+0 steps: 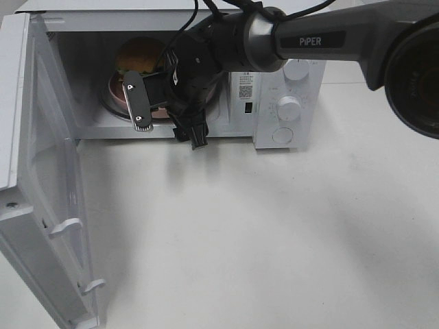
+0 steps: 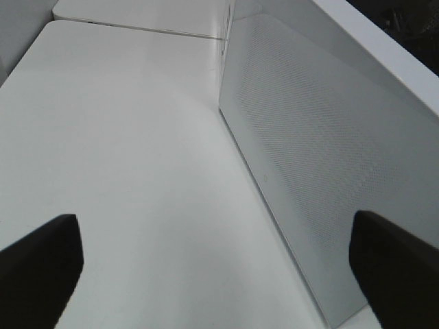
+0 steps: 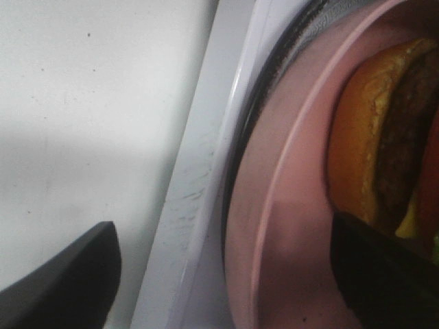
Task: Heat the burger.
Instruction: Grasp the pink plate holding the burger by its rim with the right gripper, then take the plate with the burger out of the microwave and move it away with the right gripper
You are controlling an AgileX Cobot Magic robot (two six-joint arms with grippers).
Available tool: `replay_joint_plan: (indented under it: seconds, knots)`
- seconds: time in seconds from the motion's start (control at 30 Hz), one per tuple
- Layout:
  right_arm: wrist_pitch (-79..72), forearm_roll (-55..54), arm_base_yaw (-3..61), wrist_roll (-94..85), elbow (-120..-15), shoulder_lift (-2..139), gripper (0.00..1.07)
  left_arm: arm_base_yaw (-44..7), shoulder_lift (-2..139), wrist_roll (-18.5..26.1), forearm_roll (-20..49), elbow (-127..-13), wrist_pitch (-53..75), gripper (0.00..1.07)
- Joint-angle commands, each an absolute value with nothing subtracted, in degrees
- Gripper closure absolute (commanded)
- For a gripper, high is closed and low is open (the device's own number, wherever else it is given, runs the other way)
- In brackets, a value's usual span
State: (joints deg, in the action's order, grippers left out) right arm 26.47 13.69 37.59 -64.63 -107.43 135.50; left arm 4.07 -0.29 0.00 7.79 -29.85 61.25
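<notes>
The right gripper has its jaws spread wide and clamps nothing. It hangs at the mouth of the microwave, reached in from the side where the knobs are. In the right wrist view one finger is outside the microwave, over the white table. The other finger is inside, above the pink plate and close to the burger. The microwave's front sill and the plate's rim lie in the gap between the two fingers. Whether either finger touches the plate cannot be told.

The burger sits on the plate inside the microwave, toward the back and on the hinge side. Its golden bun shows above the gripper. In the right wrist view the bun edge, the dark patty and a bit of yellow cheese are seen from close by.

The microwave door is swung fully open, out from the front.

The left gripper is also spread wide and empty. It hovers over the table beside a white dotted panel of the microwave.
</notes>
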Motion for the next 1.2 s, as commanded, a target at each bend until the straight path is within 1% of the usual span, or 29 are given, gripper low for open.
replay_joint_plan:
  seconds: [0.03,0.1,0.13,0.2,0.23,0.3,0.33,0.37,0.4,0.43,0.47,0.5,0.53,0.87,1.2]
  knots:
    - [26.6,13.6,37.1,-64.4,-108.5,136.5,0.3,3.8,-1.2,0.0,7.8,-29.6,61.2,0.09]
    - [26.7,13.4,37.0,-64.0,-109.5,137.6,0.35,3.8,-1.2,0.0,7.8,-29.6,61.2,0.09]
    - [26.7,13.4,37.0,-64.0,-109.5,137.6,0.35,3.8,-1.2,0.0,7.8,-29.6,61.2,0.09]
    - [26.0,13.4,36.8,-62.1,-110.3,138.2,0.41,3.8,-1.2,0.0,7.8,-29.6,61.2,0.09]
    - [26.0,13.4,36.8,-62.1,-110.3,138.2,0.41,3.8,-1.2,0.0,7.8,-29.6,61.2,0.09]
    - [25.2,13.5,36.7,-61.2,-110.4,138.2,0.55,3.8,-1.2,0.0,7.8,-29.6,61.2,0.09]
    - [25.2,13.5,36.7,-61.2,-110.4,138.2,0.55,3.8,-1.2,0.0,7.8,-29.6,61.2,0.09]
    - [25.2,13.5,36.7,-61.2,-110.4,138.2,0.7,3.8,-1.2,0.0,7.8,-29.6,61.2,0.09]
    - [25.2,13.5,36.7,-61.2,-110.4,138.2,0.7,3.8,-1.2,0.0,7.8,-29.6,61.2,0.09]
    - [25.4,13.5,36.7,-61.2,-110.4,138.2,0.85,3.8,-1.2,0.0,7.8,-29.6,61.2,0.09]
    - [25.6,13.5,36.7,-61.2,-110.4,138.2,0.94,3.8,-1.2,0.0,7.8,-29.6,61.2,0.09]
    - [25.6,13.5,36.7,-61.2,-110.4,138.2,0.94,3.8,-1.2,0.0,7.8,-29.6,61.2,0.09]
    - [25.8,13.5,36.8,-61.2,-110.4,138.1,1.07,3.8,-1.2,0.0,7.8,-29.6,61.2,0.09]
    - [27.9,13.6,37.5,-61.8,-110.3,136.6,1.07,3.8,-1.2,0.0,7.8,-29.6,61.2,0.09]
    - [30.1,14.0,40.5,-62.1,-109.0,134.8,1.07,3.8,-1.2,0.0,7.8,-29.6,61.2,0.09]
